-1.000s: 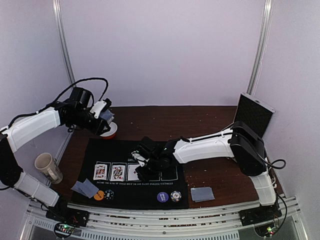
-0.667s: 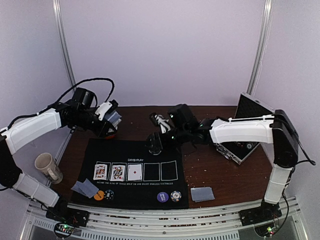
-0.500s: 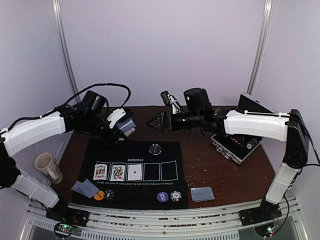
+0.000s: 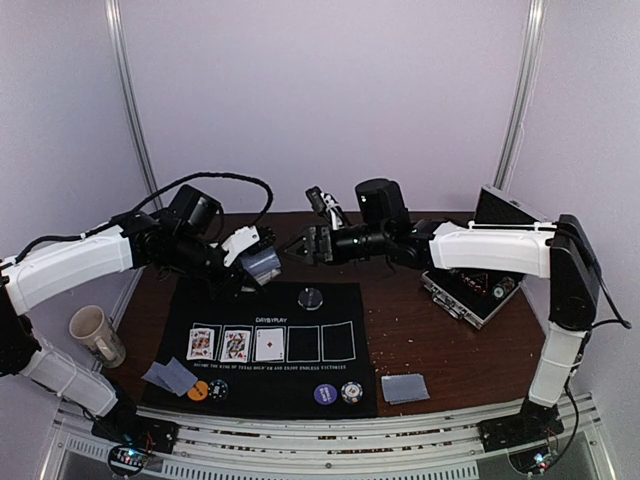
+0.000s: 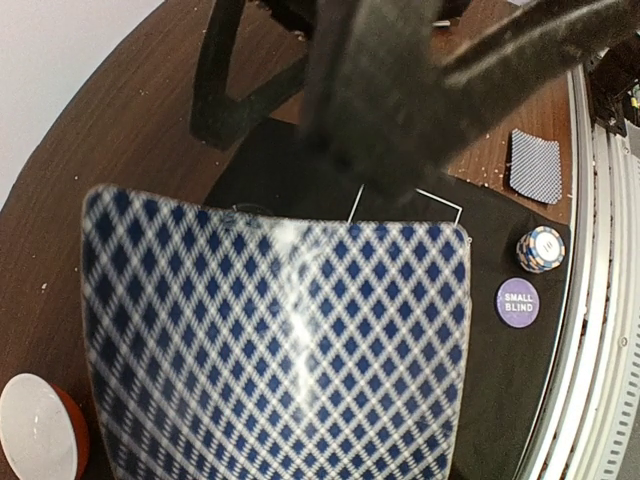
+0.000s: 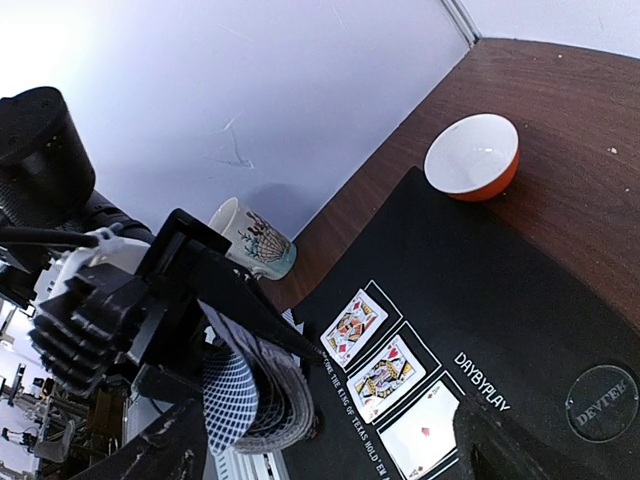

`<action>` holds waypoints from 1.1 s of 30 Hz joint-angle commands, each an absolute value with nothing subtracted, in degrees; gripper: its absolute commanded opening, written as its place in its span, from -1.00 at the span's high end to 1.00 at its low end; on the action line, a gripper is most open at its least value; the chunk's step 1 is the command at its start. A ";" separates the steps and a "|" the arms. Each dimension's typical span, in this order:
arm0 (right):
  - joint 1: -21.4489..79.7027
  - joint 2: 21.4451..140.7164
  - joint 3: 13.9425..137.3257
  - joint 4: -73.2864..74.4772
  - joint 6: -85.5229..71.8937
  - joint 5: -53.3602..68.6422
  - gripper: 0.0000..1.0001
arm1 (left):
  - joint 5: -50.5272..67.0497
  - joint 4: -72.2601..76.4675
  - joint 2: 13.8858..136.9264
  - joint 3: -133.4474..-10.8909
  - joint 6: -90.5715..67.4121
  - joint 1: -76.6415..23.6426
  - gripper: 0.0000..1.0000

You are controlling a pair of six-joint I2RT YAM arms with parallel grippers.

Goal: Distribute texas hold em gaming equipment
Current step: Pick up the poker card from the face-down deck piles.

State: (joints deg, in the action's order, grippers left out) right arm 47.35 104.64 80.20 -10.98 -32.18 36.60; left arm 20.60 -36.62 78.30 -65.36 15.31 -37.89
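My left gripper (image 4: 250,268) is shut on a deck of blue-checked playing cards (image 4: 260,264) above the back left of the black mat (image 4: 335,312). The deck's top card (image 5: 280,340) fills the left wrist view and hides the fingers. My right gripper (image 4: 301,246) hangs open just right of the deck, nothing in it. In the right wrist view the bent deck (image 6: 250,395) sits close ahead. Three face-up cards (image 4: 236,344) lie in the mat's boxes. A clear disc (image 4: 311,296) rests behind them. Chips lie at the front: orange (image 4: 198,390), purple (image 4: 324,394), black-and-white (image 4: 351,391).
A beige mug (image 4: 96,335) stands at the left. Behind the mat's left corner sits a red-and-white bowl (image 6: 472,157). An open metal case (image 4: 470,295) lies at the right. Face-down cards lie at the front left (image 4: 168,375) and front right (image 4: 404,387).
My right gripper left the third face-up card on the mat, opened, rose and swung back toward the deck. My left arm carried the deck rightward toward the middle.
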 commanded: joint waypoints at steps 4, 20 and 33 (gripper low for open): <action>49.13 109.66 86.06 -12.21 -34.08 39.25 -0.74 | 21.20 -35.71 76.77 -66.63 16.52 -38.06 0.23; 49.36 110.34 89.36 0.05 -28.33 31.40 -0.18 | 17.31 -35.20 76.95 -66.36 16.36 -38.11 0.34; 49.45 109.32 90.28 0.72 -28.04 33.76 0.59 | 14.97 -35.16 78.25 -65.87 16.14 -38.12 0.34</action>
State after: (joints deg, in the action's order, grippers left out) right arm 49.58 111.39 89.56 -1.56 -28.58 33.74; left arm 15.59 -38.00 78.30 -65.36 15.86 -38.09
